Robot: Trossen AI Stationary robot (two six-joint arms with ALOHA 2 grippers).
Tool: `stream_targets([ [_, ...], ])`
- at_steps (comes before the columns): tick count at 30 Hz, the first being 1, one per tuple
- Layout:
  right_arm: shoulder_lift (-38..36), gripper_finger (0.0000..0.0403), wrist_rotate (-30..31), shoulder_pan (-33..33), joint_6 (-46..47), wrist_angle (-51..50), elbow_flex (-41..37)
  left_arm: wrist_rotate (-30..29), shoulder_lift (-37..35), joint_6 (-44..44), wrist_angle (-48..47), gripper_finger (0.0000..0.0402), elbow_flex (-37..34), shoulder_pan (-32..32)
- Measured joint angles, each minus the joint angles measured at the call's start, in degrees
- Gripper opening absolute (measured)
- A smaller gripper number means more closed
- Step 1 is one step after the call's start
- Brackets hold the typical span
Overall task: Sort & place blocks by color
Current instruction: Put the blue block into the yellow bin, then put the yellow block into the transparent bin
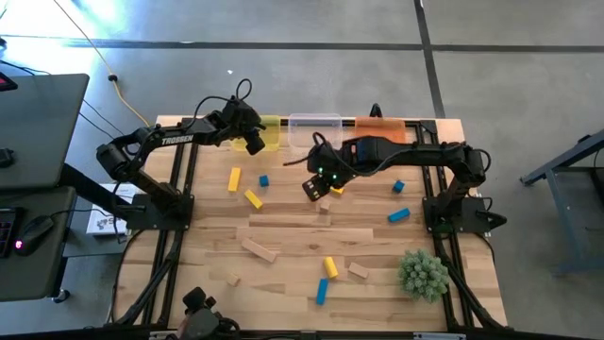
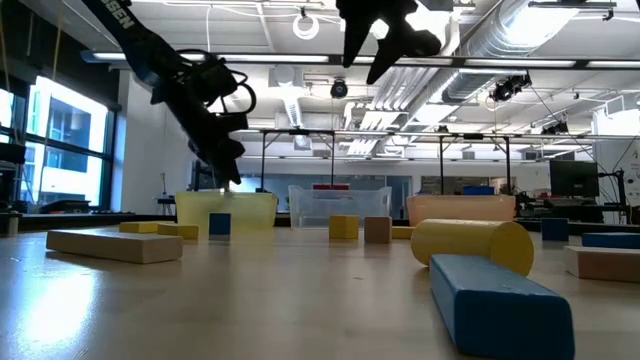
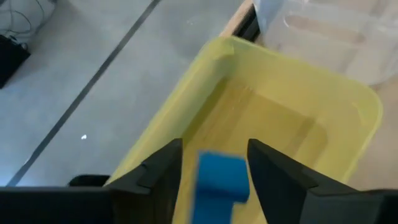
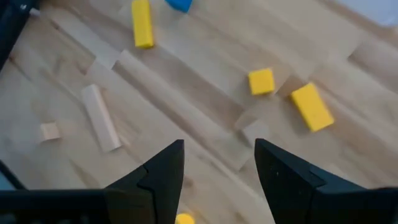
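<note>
My left gripper (image 1: 253, 142) hangs open above the yellow bin (image 1: 271, 132) at the table's far edge. In its wrist view a blue block (image 3: 221, 180) sits between the fingers over the bin's floor (image 3: 273, 118). My right gripper (image 1: 314, 187) is open and empty, raised over the table's middle (image 4: 217, 168). Ahead of it lie a yellow cube (image 4: 261, 81), a yellow bar (image 4: 311, 107) and a tan cube (image 4: 255, 132). Other blue, yellow and tan blocks lie flat across the table, such as a blue bar (image 1: 398, 215) and a tan bar (image 1: 260, 249). My left gripper has the blue block (image 3: 221, 180) between its open fingers, over the yellow bin and clear of the table. The block lies close beside one finger (image 3: 273, 177), and a gap shows at the other. I cannot tell whether it touches either finger.
A clear bin (image 1: 314, 127) and an orange bin (image 1: 380, 127) stand beside the yellow one along the far edge. A spiky green plant ball (image 1: 422, 274) sits near the table's near right corner. Bare wood shows between the scattered blocks (image 1: 283, 227).
</note>
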Motion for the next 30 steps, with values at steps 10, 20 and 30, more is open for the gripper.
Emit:
stream_targets([
  [10, 0.00, 0.0185, 1.15, 6.94, 8.87, 0.00, 0.00, -0.04, -1.77, -0.90, -0.25, 0.0207, 0.00, -0.62],
  [20, 0.22, 0.0208, 1.72, 13.11, 19.08, -0.81, -0.05, 1.28, -13.36, -6.60, -3.11, 0.0208, 0.02, -5.82],
  [30, 3.13, 0.0211, 3.55, 19.51, 29.80, -1.09, -0.11, 8.18, -23.15, -13.66, -12.33, 0.0209, 0.04, -15.00],
])
